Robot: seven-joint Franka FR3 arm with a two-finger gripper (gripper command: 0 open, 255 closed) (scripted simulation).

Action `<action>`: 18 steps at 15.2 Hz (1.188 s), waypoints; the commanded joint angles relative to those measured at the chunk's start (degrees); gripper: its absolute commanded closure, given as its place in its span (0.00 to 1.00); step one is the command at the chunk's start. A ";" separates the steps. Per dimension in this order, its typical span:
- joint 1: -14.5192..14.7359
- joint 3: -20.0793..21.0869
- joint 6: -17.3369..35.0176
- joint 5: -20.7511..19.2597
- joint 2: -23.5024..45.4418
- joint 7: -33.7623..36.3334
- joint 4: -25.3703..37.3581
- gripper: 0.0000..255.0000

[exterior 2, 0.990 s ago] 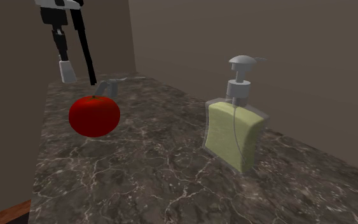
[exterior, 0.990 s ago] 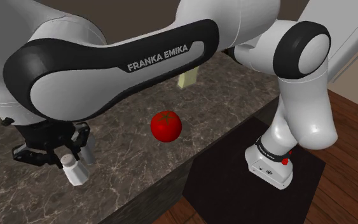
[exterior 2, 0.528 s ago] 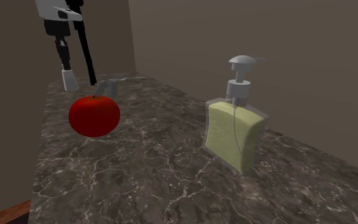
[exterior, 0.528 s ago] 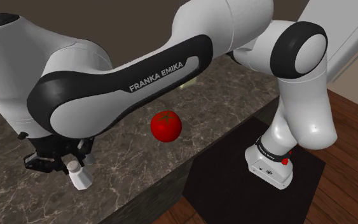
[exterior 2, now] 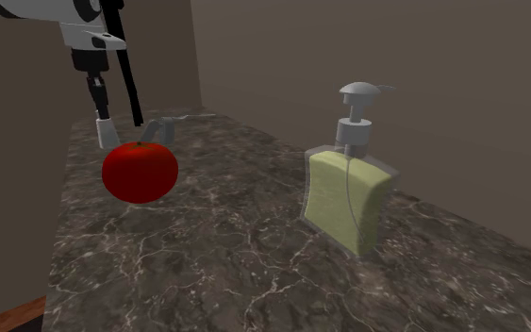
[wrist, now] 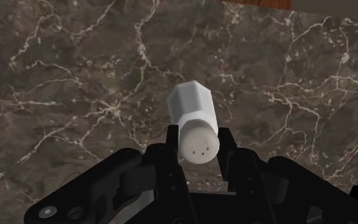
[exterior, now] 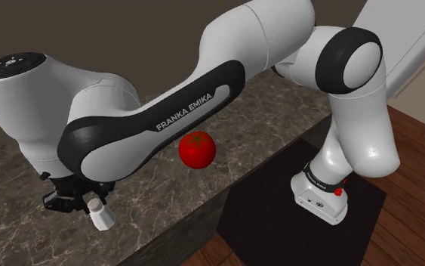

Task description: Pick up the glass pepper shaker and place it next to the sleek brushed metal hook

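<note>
The black gripper (wrist: 198, 145) is clamped on a plain white, faceted pepper shaker (wrist: 192, 114) with a dotted cap, over a dark, white-veined marble counter (wrist: 75, 76) before dull brown walls (exterior 2: 348, 38).

The countertop (exterior 2: 207, 250) is dark brown, marbled with thin white veins. The pepper shaker (wrist: 194, 124) is plain white, with small dark dots on its cap. The gripper (wrist: 199, 145) is all black. The arm (exterior: 263, 30) is white with black joints and white "FRANKA EMIKA" lettering on a black band. The tomato (exterior: 197, 149) is glossy red with a green stalk. The soap dispenser (exterior 2: 348, 203) holds yellow-green liquid under a grey pump. The hook (exterior 2: 162, 127) is grey. The mat (exterior: 263, 204) is black, and the floor (exterior: 414, 211) is reddish-brown.
</note>
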 commanded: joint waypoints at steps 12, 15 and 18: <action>0.13 -0.23 1.34 -0.35 0.69 0.19 -0.68 0.00; 0.13 -0.23 1.34 -0.35 0.69 0.19 -0.68 0.00; -0.17 0.42 -3.20 0.67 -1.25 -0.47 2.12 0.00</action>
